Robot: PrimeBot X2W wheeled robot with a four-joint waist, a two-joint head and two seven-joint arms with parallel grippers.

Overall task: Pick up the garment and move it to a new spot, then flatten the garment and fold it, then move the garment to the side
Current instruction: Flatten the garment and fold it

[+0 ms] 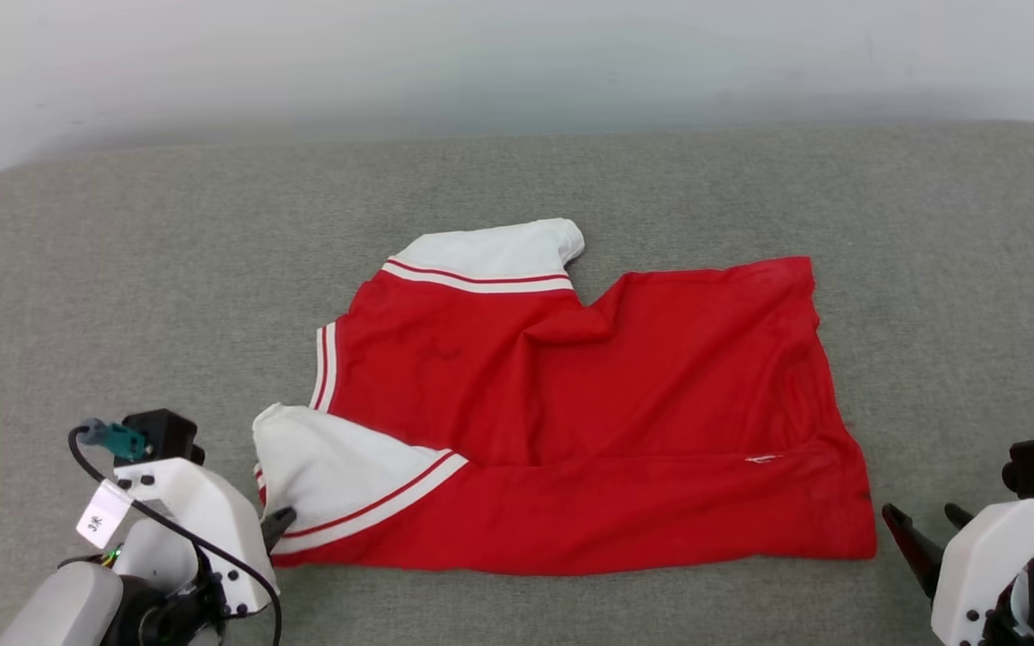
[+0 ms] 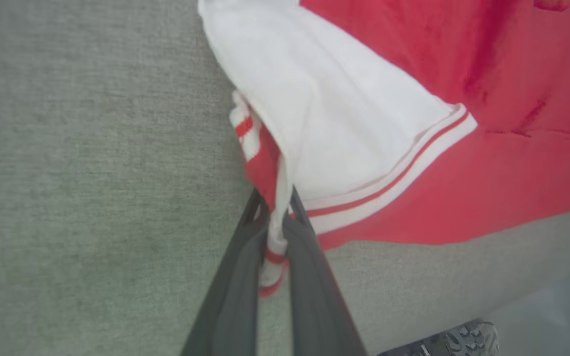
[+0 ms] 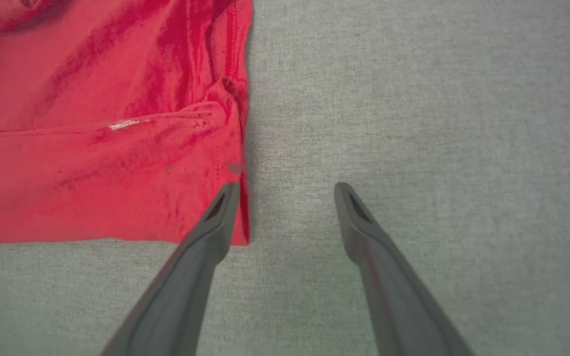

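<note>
Because the garment (image 1: 589, 422) lies rumpled and partly folded over in the middle of the grey cloth-covered surface (image 1: 122, 296), I worry about the lift. My left pincer (image 2: 277, 232) is clamped on just the striped cuff edge of the near white sleeve (image 2: 334, 113), and so thin a bite could slip. My right pincer (image 3: 287, 193) stands wide open, holding nothing, beside the hem edge (image 3: 239, 128), so a one-sided pull would skew the cloth.

**What lies around my work**

Before me spreads a wide grey woven cushion (image 1: 122, 296), rounded at its far corners, meeting a plain pale wall (image 1: 517, 54) behind. Past the cushion's near edge I see pale floor (image 2: 557, 306) and a grey patterned shoe (image 2: 465, 340).
</note>
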